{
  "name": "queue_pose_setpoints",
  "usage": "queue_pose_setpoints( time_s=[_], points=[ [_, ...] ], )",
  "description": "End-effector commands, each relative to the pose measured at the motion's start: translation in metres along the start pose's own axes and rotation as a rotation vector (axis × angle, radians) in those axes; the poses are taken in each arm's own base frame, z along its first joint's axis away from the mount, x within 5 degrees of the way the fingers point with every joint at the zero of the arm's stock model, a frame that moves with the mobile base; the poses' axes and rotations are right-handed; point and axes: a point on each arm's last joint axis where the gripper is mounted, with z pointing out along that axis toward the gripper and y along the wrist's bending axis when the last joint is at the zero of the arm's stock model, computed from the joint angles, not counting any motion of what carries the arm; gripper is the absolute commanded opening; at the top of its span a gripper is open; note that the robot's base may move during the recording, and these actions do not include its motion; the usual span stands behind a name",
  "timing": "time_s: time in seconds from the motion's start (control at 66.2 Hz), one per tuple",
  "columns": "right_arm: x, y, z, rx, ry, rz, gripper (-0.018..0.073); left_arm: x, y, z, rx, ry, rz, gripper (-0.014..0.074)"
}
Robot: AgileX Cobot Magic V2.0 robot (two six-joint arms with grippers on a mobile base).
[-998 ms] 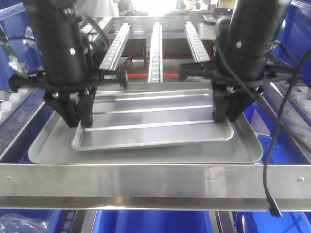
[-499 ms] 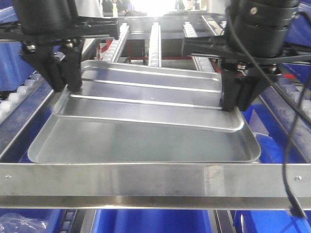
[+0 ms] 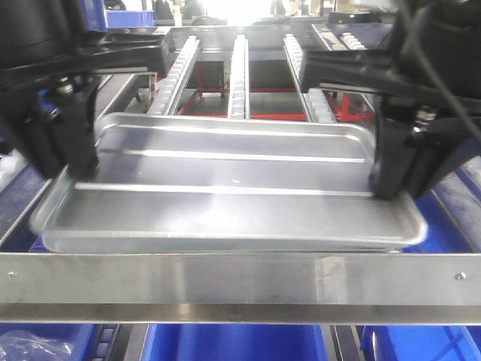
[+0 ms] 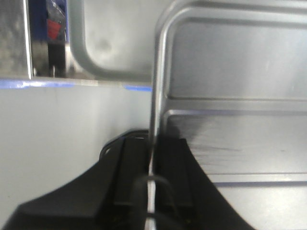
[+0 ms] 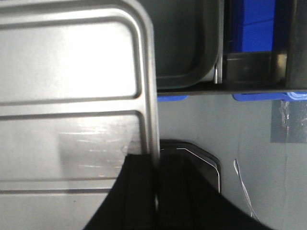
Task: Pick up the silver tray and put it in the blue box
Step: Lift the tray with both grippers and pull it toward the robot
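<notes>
Gripping by opposite short rims is used so that the silver tray (image 3: 225, 169) is balanced level. Its left rim is clamped by the left end effector (image 3: 71, 162) and its right rim by the right end effector (image 3: 394, 184), each rolled edge pinched between closed fingers. The tray is held in the air, clear above the larger deeper tray (image 5: 187, 48). The blue box (image 3: 233, 342), judged to lie below the front rail (image 3: 240, 286), is not yet reached.

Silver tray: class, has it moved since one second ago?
Yes. The silver tray has lifted and come toward the camera; its near rim now almost meets the fixed steel crossbar.
</notes>
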Motion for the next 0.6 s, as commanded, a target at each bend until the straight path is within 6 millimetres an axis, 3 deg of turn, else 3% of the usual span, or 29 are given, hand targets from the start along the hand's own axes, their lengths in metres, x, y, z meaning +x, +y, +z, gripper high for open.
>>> queue_pose_setpoints(
  time_s=[0.0, 0.181, 0.408, 0.59],
  points=[
    [0.002, 0.007, -0.022, -0.092, -0.084, 0.011, 0.0056, 0.007, -0.004, -0.023, 0.091, -0.074, -0.037, 0.0005],
    [0.022, 0.011, -0.024, -0.1, -0.055, -0.022, 0.0056, 0.03, 0.003, -0.026, 0.072, -0.071, -0.04, 0.0005],
    [0.044, 0.011, -0.022, -0.09, -0.023, -0.028, 0.0056, 0.041, 0.005, -0.03, 0.082, -0.064, -0.04, 0.0005],
    [0.049, 0.011, -0.024, -0.056, -0.035, -0.04, 0.0056, 0.053, -0.002, -0.029, 0.09, -0.046, -0.019, 0.0005]
  ],
)
